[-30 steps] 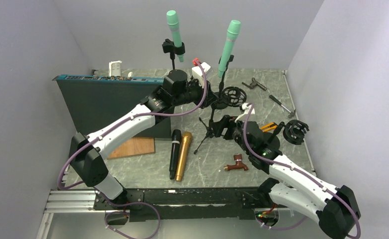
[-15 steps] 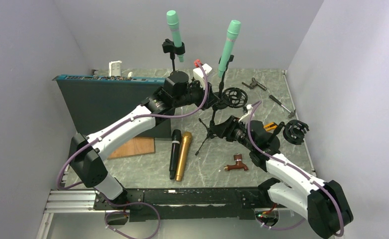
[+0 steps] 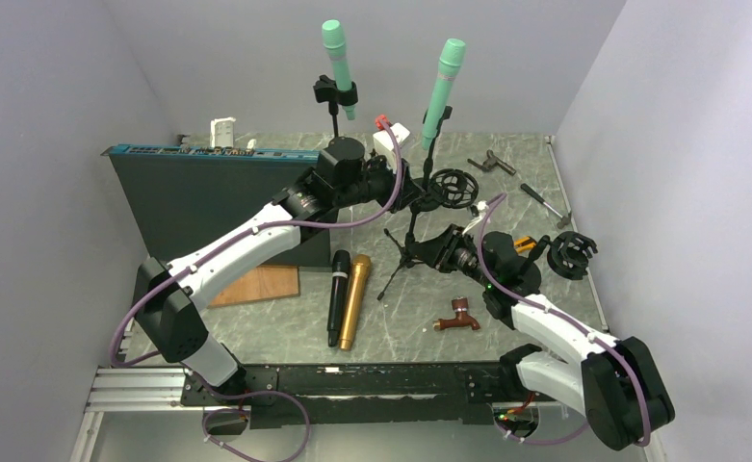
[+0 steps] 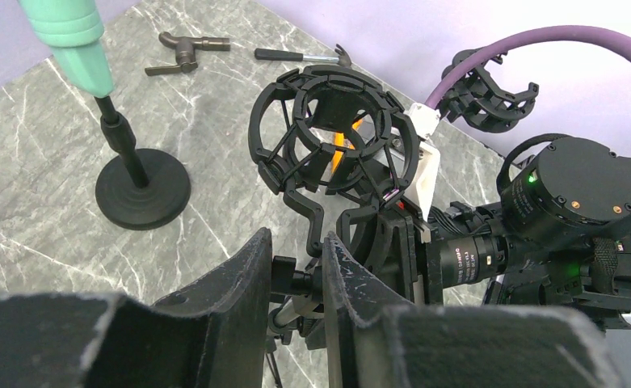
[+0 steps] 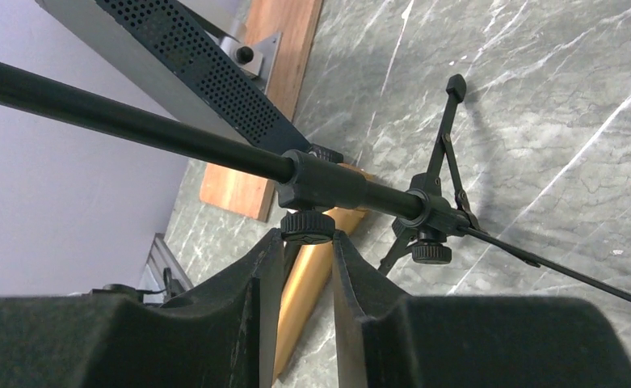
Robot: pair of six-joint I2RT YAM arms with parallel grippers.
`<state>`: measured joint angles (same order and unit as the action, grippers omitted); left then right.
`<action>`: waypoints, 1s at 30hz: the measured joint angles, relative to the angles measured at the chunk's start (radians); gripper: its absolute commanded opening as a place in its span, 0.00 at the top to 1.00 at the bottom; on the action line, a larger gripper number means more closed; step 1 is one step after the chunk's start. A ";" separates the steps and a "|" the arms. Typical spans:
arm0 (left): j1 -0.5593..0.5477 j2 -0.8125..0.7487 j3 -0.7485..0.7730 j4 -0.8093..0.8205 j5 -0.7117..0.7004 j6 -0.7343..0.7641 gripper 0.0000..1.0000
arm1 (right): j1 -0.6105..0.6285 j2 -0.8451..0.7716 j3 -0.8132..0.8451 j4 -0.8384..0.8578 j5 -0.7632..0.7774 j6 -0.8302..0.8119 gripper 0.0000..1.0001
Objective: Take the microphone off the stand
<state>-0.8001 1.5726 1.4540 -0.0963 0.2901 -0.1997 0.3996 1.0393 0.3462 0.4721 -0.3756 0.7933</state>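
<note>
Right gripper [image 5: 302,242]: pinched on small black knurled knob [image 5: 308,226] of black tripod stand [image 5: 134,121], whose pole runs crosswise just above fingertips. Left gripper [image 4: 297,259]: clamped on same stand, just beneath black shock mount [image 4: 328,129].

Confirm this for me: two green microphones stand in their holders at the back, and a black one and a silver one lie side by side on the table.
One detail is wrong. The microphone lying beside the black microphone is a gold microphone, not silver; the top external view shows it. The green microphones do stand in their holders at the back.
</note>
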 measured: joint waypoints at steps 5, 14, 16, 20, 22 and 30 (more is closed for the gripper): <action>0.000 0.000 0.000 0.000 -0.001 0.000 0.88 | 0.000 0.004 0.006 -0.005 -0.001 -0.035 0.84; 0.010 -0.001 0.000 -0.010 -0.028 0.004 0.89 | 0.098 0.004 0.100 -0.171 0.176 -0.146 1.00; 0.019 -0.005 0.000 -0.017 -0.040 0.004 0.89 | 0.164 0.000 0.139 -0.240 0.297 -0.168 1.00; 0.026 -0.011 0.000 -0.021 -0.043 0.004 0.89 | 0.305 0.004 0.214 -0.363 0.542 -0.272 1.00; 0.023 -0.013 0.000 -0.019 -0.030 0.003 0.89 | 0.376 0.012 0.245 -0.419 0.664 -0.319 1.00; 0.031 -0.043 0.000 -0.017 -0.018 0.011 0.89 | 0.526 0.073 0.333 -0.496 1.023 -0.532 1.00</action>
<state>-0.7689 1.5299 1.4540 -0.1131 0.2722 -0.1890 0.9253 1.1126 0.6788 -0.0238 0.6472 0.2611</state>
